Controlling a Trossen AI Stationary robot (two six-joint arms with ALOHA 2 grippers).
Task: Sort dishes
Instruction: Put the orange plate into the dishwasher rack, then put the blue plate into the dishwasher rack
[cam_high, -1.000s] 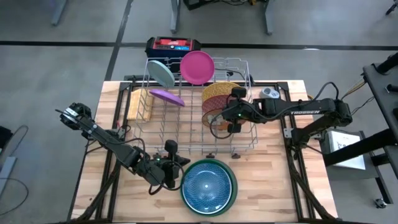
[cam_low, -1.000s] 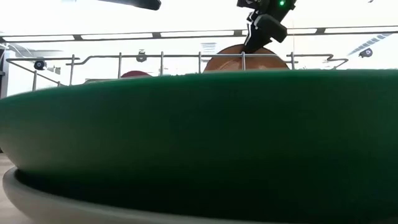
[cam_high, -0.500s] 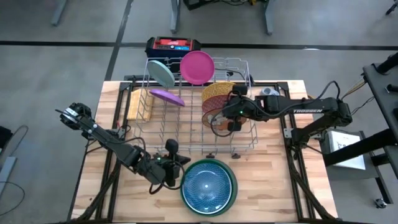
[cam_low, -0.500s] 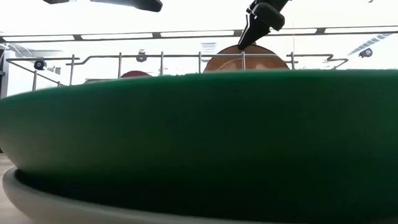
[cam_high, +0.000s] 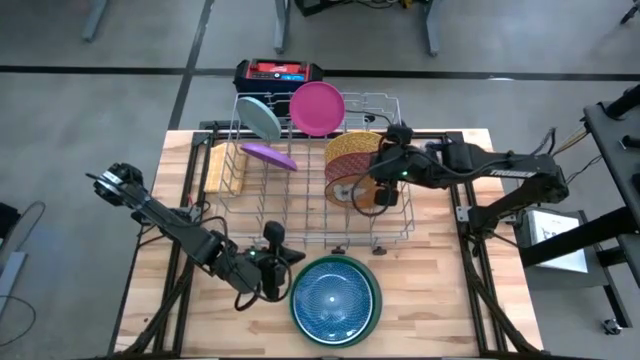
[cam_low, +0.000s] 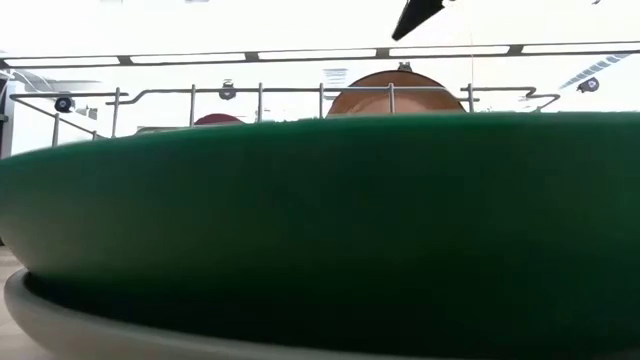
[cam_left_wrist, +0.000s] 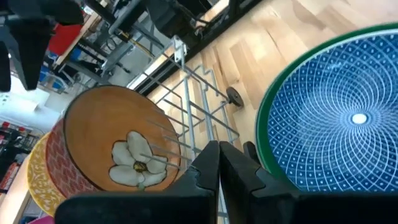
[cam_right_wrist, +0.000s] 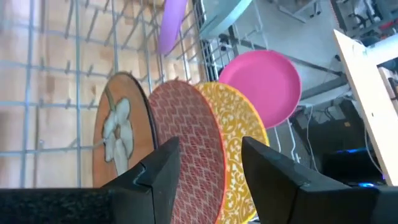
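Standing on edge in the wire dish rack are the brown flower plate, maroon plate, yellow plate, pink plate, purple plate and pale blue plate. On the table, a blue plate tops a green one. Sorting appears mostly done. Right gripper hovers above the patterned plates, fingers spread, empty. Left gripper sits beside the stack, fingers pressed together, empty.
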